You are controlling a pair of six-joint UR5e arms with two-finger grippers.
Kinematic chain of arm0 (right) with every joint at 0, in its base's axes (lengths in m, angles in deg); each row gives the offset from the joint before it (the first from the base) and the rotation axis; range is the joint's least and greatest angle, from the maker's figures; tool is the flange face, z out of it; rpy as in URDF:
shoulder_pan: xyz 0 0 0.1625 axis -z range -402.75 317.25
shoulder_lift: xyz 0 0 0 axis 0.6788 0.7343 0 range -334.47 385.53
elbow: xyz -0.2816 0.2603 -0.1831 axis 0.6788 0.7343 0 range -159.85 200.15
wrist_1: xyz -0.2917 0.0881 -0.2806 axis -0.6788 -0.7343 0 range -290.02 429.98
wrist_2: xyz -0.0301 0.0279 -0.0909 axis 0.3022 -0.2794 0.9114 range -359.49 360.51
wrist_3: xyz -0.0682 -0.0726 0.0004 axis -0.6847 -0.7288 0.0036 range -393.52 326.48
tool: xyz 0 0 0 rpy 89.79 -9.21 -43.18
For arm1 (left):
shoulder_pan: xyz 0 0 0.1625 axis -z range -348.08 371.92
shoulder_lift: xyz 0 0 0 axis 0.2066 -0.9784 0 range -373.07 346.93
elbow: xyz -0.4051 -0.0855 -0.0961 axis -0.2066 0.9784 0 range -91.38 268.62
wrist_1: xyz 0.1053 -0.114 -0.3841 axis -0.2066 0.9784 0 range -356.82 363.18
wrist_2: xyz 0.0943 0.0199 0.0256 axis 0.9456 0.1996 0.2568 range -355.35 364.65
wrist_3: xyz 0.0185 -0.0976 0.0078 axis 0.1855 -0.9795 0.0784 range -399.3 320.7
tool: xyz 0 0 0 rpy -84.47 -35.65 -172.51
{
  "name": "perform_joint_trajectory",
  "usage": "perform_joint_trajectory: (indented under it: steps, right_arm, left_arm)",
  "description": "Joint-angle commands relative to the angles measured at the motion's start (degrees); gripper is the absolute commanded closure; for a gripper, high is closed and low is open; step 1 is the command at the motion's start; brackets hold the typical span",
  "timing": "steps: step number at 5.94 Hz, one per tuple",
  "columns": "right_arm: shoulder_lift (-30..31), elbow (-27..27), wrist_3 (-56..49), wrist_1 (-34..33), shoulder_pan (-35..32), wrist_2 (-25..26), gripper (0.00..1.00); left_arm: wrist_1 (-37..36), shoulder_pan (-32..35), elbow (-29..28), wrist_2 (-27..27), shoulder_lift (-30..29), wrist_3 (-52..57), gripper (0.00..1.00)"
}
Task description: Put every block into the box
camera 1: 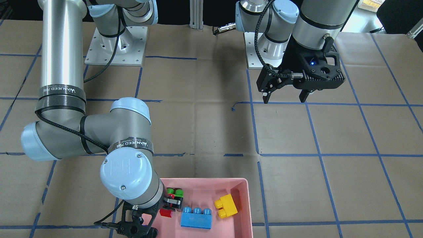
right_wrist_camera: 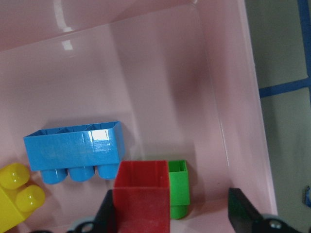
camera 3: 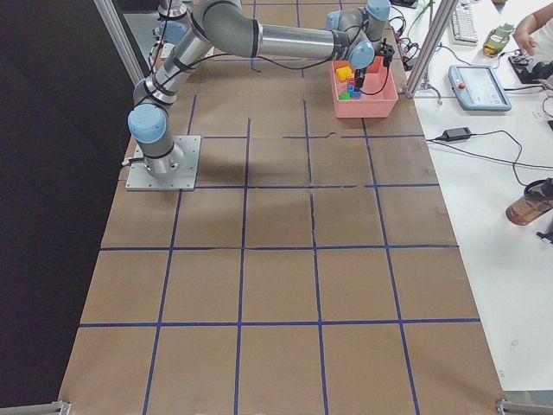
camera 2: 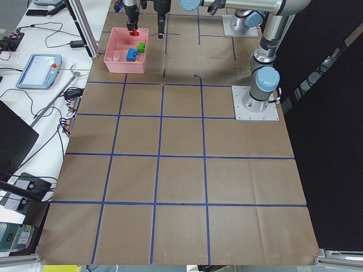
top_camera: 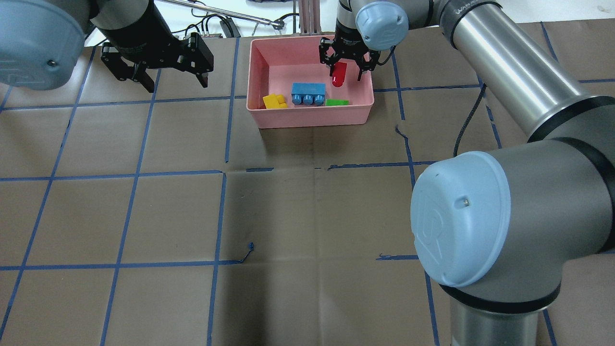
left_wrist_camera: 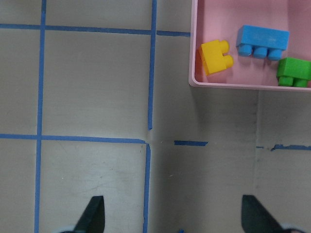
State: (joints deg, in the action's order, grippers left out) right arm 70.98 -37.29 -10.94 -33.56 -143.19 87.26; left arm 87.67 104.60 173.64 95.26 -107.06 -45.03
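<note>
Brown paper table (top_camera: pixel 144 216), blue tape grid (top_camera: pixel 134 178); pink box (top_camera: pixel 312 115) at 12 o'clock overhead. Left gripper (top_camera: pixel 176 86) wide apart, empty. Right gripper (top_camera: pixel 346 76) spread, red brick (top_camera: pixel 338 77) unclamped.

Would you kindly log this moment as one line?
right gripper: jaws open, red block between them over box | blue block, green block, yellow block: in box | left gripper: jaws open, empty

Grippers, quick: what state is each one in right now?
Left gripper: open, empty, above the table.
Right gripper: open over the box; red block beside one finger, the other finger clear of it.
</note>
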Motion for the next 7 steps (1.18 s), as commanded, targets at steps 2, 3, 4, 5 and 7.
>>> perform_joint_trajectory:
  steps: [2,3,4,5,7]
  right_arm:
    - [-0.7,-0.1,-7.1,-0.2,0.0,0.1,0.01]
    - [-0.6,-0.1,-14.5,-0.3,0.0,0.1,0.01]
    - [-0.5,-0.1,-20.2,-0.3,0.0,0.2,0.01]
    - [-0.5,0.0,-23.8,-0.3,0.0,0.4,0.01]
    - [1.7,0.3,-24.4,0.4,0.2,0.9,0.0]
  left_arm:
    - [0.2,1.8,3.2,0.4,3.6,-0.2,0.01]
    - [0.3,1.8,3.4,0.4,3.7,-0.2,0.01]
    - [0.4,1.8,3.4,0.4,3.8,-0.2,0.01]
    - [0.7,1.5,3.1,0.4,3.9,0.5,0.01]
    - [5.1,1.0,1.4,0.2,3.5,2.1,0.01]
